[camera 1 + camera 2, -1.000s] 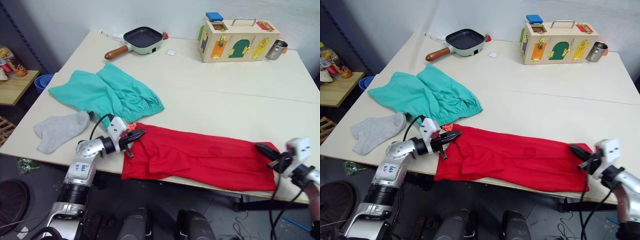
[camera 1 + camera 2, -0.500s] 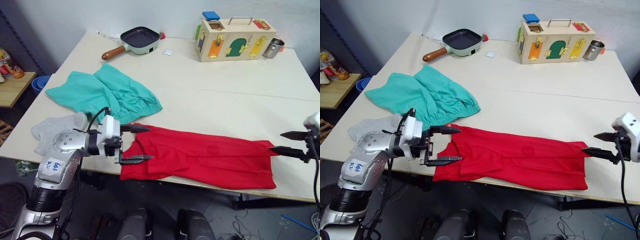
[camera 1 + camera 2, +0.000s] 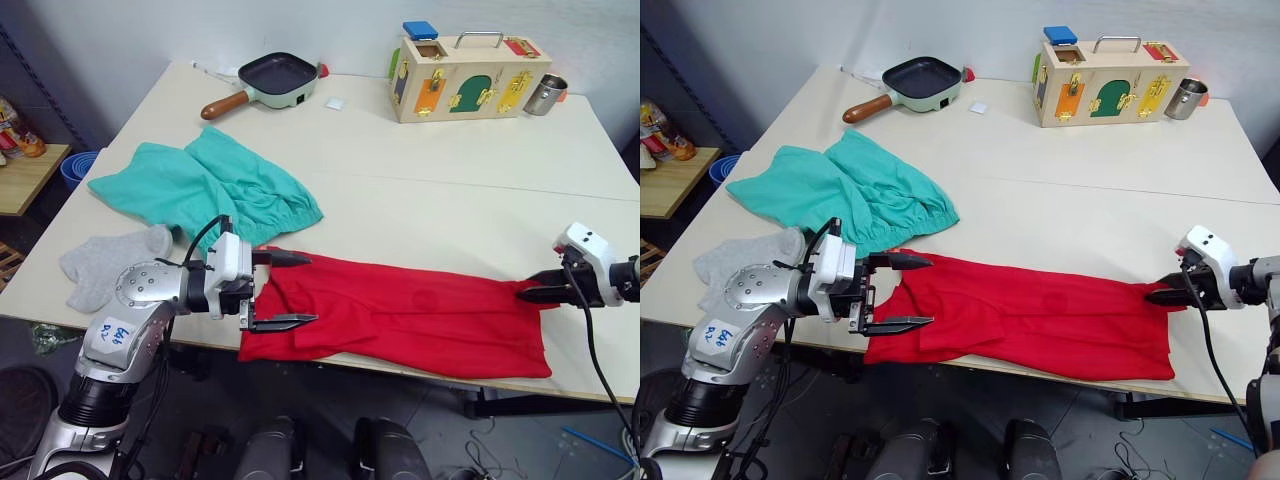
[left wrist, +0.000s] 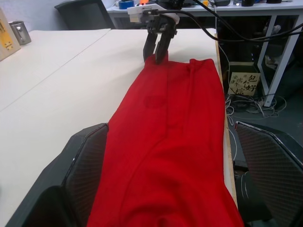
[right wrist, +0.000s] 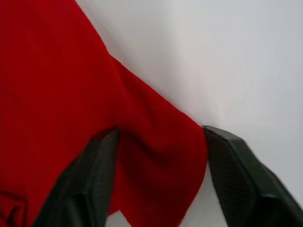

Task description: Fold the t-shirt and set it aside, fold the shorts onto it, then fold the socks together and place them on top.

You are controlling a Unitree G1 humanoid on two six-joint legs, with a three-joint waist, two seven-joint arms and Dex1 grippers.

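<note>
**T-shirt stretched between two pincers at the near edge of the surface**

T-shirt, bright red, lies folded into a long band along the near edge of the pale surface, running from the left pincer to the right pincer. The left pincer stands wide, one black finger over the far corner of the cloth's end and the other over the middle of that end, so part of that end of the shirt sits between them; neither finger is seen pressing the fabric. In the left wrist view the red band runs straight away from that pincer to the other one at its far end. The right pincer is narrow at the shirt's opposite end, its tips at the far corner; in the right wrist view that corner lies between its fingers, though whether they actually pinch the cloth cannot be told.

Shorts, teal-green, lie spread just beyond the left pincer, the gathered waistband nearest it and close to the shirt's corner.

Socks, light grey, lie outboard of the left pincer, beside its arm, near the front edge.

Well beyond both pincers, at the far side, stand a wooden latch box, a small pan with a wooden handle, and a metal cup.
</note>
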